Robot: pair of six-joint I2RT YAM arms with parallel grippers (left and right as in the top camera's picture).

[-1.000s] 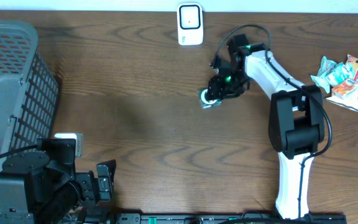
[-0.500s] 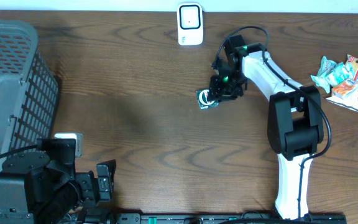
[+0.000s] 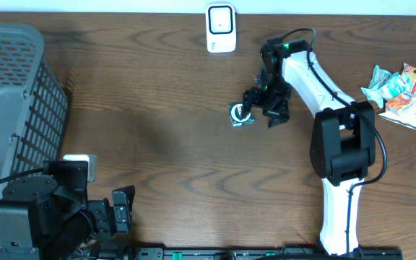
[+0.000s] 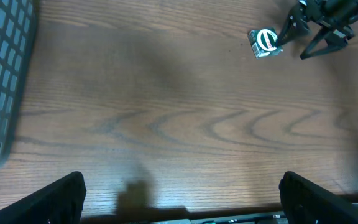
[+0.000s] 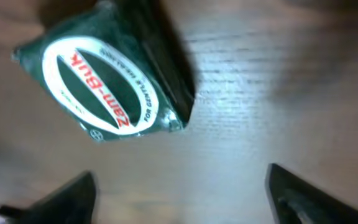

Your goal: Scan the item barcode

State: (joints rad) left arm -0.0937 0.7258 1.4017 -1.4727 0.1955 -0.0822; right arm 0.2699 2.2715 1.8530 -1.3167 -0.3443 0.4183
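item: small green Zam-Buk pack (image 3: 240, 114), flat on the table (image 3: 157, 152), logo face up, no barcode in view
item position: mid-table, on the robot's side of the white scanner (image 3: 221, 27) and well apart from it, so not presented to it
right fingers (image 3: 262, 107): spread wide, nothing held; pack lies just ahead of the tips in the wrist view, not between them
contact: one right tip sits just beside the pack's edge in the overhead view, touching or not I cannot tell
left fingers (image 3: 123, 208): fully open, empty, parked at the near edge, far from the pack
why so: probably the pack is down for a regrip, since the logo is up and the code is likely on a hidden face
step guess: scan not confirmable here; next likely a fresh grasp, then turn the code toward the scanner
risk: the pack is small and low, so the tips could nudge it and not pinch it
other: grey basket (image 3: 13, 108) far left, snack packets (image 3: 403, 87) far right, both untouched
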